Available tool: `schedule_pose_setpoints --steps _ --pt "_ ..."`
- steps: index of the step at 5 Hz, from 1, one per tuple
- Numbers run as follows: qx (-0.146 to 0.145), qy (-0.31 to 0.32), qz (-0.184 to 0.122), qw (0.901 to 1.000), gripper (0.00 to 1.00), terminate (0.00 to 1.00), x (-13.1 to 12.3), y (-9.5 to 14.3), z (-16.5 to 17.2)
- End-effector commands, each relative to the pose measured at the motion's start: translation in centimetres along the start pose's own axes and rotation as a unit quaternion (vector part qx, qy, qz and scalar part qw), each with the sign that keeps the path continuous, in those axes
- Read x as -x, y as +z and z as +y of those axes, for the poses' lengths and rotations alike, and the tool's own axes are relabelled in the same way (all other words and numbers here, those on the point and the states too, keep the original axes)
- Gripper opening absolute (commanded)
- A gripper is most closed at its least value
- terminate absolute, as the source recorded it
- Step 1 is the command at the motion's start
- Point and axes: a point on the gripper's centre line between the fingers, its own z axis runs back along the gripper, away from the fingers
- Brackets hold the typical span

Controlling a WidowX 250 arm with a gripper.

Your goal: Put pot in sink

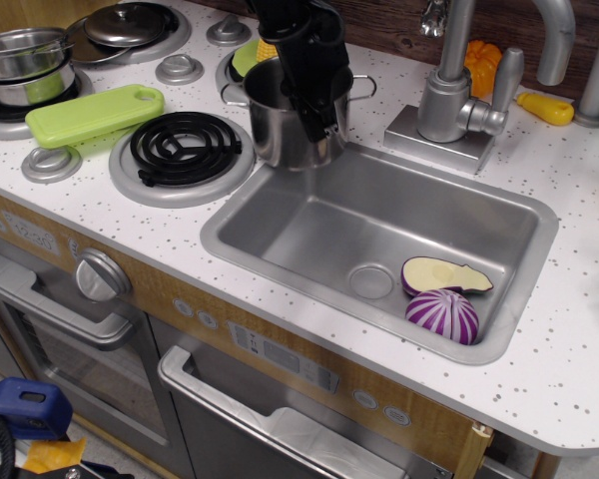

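Observation.image view: gripper (pixel 314 105) clamped on the near rim of the pot (pixel 280 130), at the back-left corner of the sink (pixel 280 215).

Black jaws come down from above and straddle the pot's front wall, one finger inside the opening, the other outside against the steel, closed tight on the rim. Pot reads upright, base overhanging the sink's back-left edge; cannot tell whether it touches the counter (pixel 539 359) or is lifted clear. Wire side handles show left and right of the rim. Sink basin holds an eggplant half (pixel 444 274) and a purple onion (pixel 442 315), touching each other, near the front-right corner, just right of the drain (pixel 370 281). Faucet (pixel 449 95) stands just right of the pot; coil burner (pixel 185 148) just left.
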Motion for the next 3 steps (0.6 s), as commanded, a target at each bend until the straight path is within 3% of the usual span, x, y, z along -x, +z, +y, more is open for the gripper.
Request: schedule_pose_setpoints --steps 1,3 --pt "-0.044 0.051 -0.042 0.9968 0.0 0.0 -0.4 2.8 -2.2" --pt "-0.052 0.106 -0.084 0.9894 0.0 0.0 0.0 0.0 -6.0"
